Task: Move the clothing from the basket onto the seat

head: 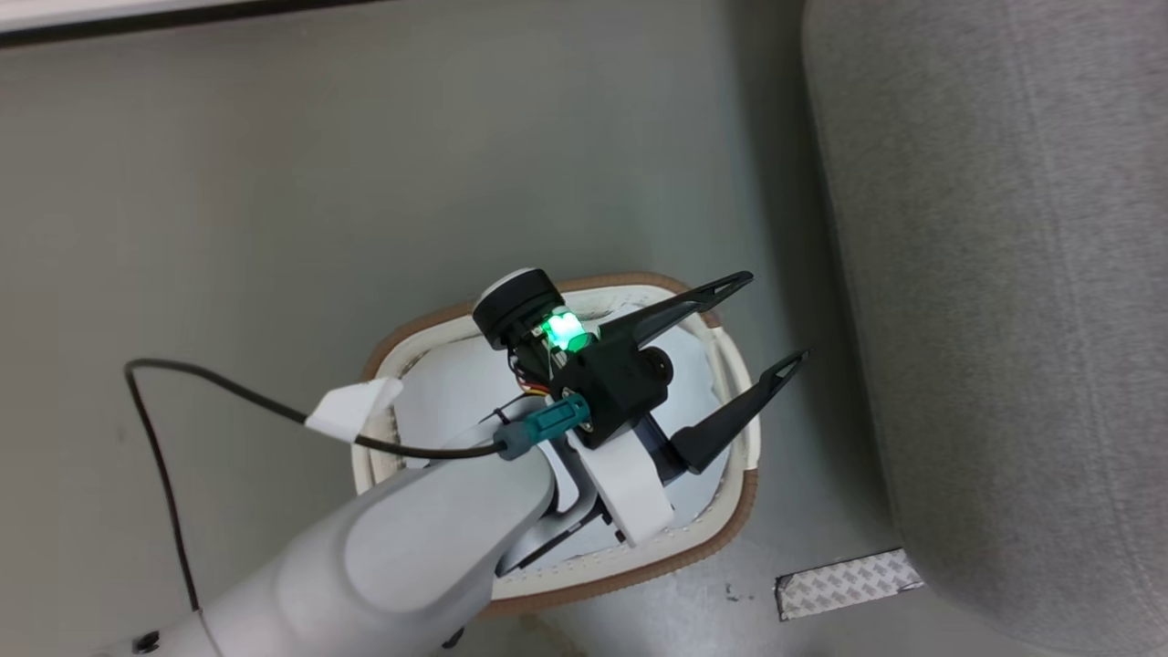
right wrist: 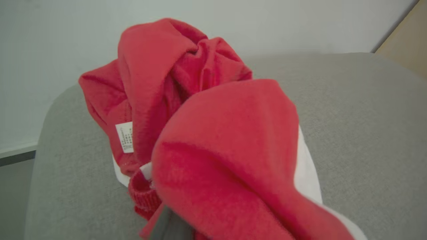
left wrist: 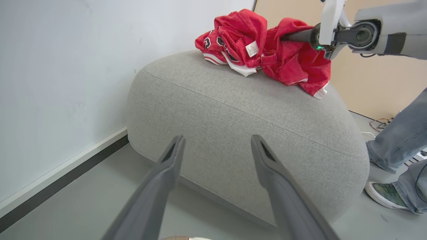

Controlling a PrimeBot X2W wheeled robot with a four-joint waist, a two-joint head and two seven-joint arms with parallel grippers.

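Observation:
The red clothing (left wrist: 267,50) lies bunched on top of the grey seat (left wrist: 250,126), with a white label and black-and-white emblem showing. In the left wrist view my right gripper (left wrist: 291,35) reaches into the pile from the right, its fingers buried in the cloth. The right wrist view has red clothing (right wrist: 217,150) draped over the fingers, with the seat (right wrist: 367,116) beneath. My left gripper (head: 776,315) hangs open above the white, brown-rimmed basket (head: 730,529), its fingers pointing toward the seat (head: 1004,274). No clothing is visible in the basket's white inside.
A person's jeans-clad leg (left wrist: 397,133) and green shoe (left wrist: 383,195) stand right of the seat. A patterned tape patch (head: 849,582) lies on the grey floor between basket and seat. A black cable (head: 155,438) loops off my left arm. A white wall runs behind.

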